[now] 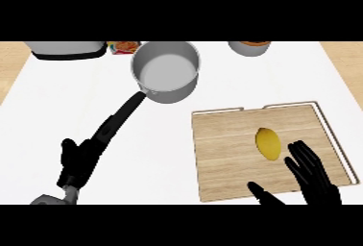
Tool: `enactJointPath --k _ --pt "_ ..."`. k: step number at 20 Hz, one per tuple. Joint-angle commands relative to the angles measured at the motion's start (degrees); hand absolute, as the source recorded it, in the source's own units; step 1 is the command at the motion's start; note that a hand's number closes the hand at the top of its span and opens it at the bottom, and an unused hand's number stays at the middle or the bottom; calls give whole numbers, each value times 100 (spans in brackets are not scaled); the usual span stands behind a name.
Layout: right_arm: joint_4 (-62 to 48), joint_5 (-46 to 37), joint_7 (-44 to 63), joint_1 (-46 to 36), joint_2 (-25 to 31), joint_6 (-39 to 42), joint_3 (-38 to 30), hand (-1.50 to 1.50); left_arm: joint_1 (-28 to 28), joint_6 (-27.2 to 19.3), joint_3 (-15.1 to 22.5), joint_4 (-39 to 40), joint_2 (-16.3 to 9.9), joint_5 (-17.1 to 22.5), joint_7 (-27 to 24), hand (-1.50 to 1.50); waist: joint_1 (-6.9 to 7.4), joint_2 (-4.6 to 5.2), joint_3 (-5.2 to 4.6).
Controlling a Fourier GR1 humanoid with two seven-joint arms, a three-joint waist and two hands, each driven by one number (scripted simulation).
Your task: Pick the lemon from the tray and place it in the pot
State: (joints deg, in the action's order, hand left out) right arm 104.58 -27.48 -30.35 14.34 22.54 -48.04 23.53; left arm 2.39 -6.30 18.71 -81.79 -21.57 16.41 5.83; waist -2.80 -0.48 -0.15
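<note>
A yellow lemon (269, 142) lies on the wooden tray (227, 144), a little right of its middle. My right hand (312, 175) hovers open over the tray's near right part, fingertips just beside the lemon's near right end, thumb spread to the left. The grey pot (165, 69) stands at the back centre of the white counter, its long black handle (117, 122) running down-left. My left hand (76, 163) sits at the lower left, gripping the handle's near end.
At the counter's far edge stand a grey appliance (64, 49), a small red and yellow packet (124, 47) and a grey container (250, 47). Wooden floor shows past the counter's left and right edges.
</note>
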Motion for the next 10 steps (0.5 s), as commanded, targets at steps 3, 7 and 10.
enactJointPath --k 3,7,10 --pt "973 -1588 1824 1267 -296 70 356 -150 148 275 -131 238 -38 26 -176 0 122 39 -18" --pt "1462 -2261 2980 1215 -620 949 406 -150 330 49 82 526 367 -308 -130 0 206 56 -1" --pt "1233 -2067 3814 520 -776 1786 54 -150 398 399 -97 517 189 -148 -174 0 287 70 3"
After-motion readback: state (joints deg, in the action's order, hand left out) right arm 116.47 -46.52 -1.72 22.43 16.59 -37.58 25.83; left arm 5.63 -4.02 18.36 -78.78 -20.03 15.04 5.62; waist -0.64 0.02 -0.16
